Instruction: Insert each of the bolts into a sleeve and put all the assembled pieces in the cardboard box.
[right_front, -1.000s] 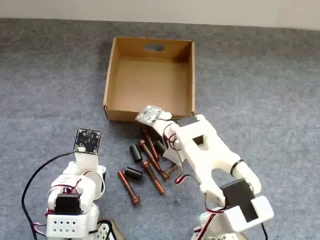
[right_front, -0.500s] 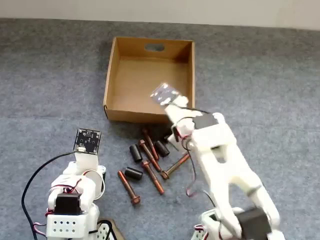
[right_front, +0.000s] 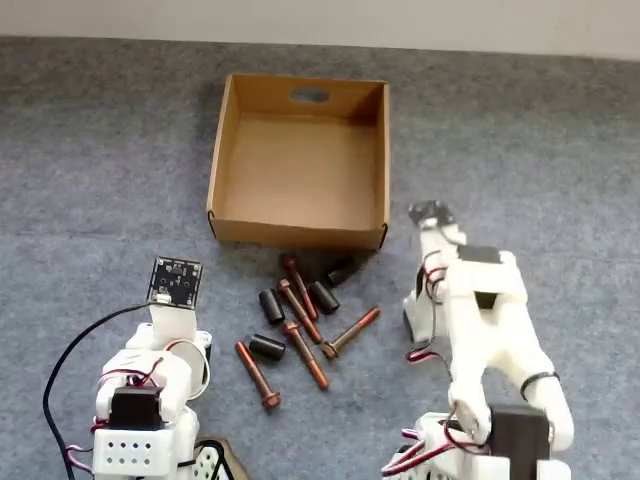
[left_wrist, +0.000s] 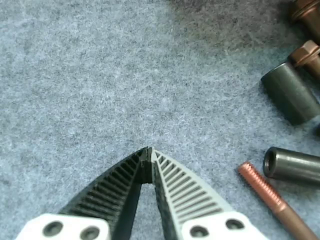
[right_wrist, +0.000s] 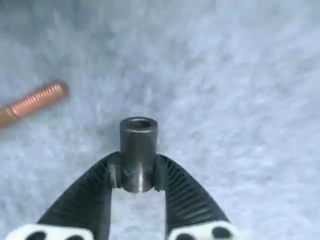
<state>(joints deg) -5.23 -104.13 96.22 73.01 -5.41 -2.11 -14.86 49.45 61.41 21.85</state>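
Pinching a smooth dark tubular sleeve (right_wrist: 138, 134), ribbed right pincer (right_wrist: 136, 164), left pincer (left_wrist: 149, 156) pressed together

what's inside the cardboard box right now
The cardboard box shows a bare floor with nothing on it; the bolts and sleeves are outside. Its near wall covers a thin strip of floor.

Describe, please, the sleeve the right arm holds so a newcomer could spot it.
Start at the cardboard box; the right arm stands off its near right corner. Its pincer clamps a dark sleeve. The other sleeves lie loose among bolts.
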